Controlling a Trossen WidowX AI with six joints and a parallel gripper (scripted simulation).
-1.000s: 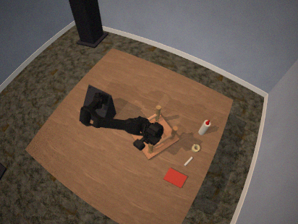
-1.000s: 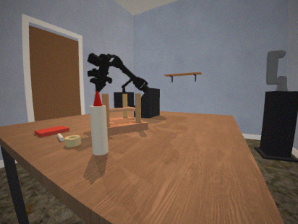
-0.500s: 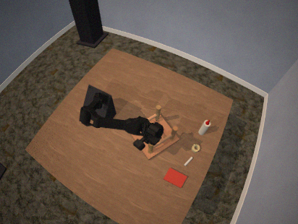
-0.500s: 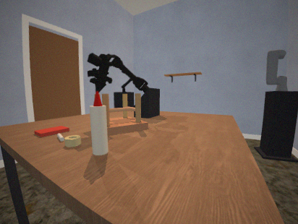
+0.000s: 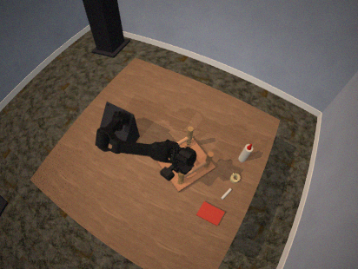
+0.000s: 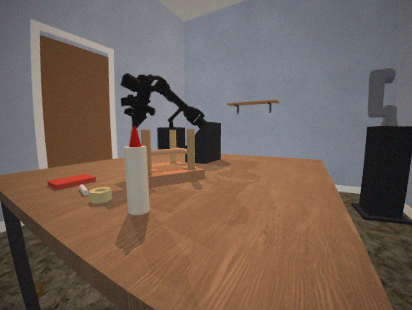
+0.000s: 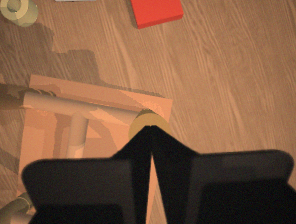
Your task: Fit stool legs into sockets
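The gripper (image 5: 182, 170) (image 6: 134, 125) (image 7: 150, 131), fingers pressed together, is hovering over one upright leg (image 5: 181, 178) (image 7: 142, 121); pressing seems in hand, seating needing a straight downward push, then clearing away.

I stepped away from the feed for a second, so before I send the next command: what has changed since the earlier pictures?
Nothing visibly changed: the arm, the upturned stool and the glue bottle look the same.
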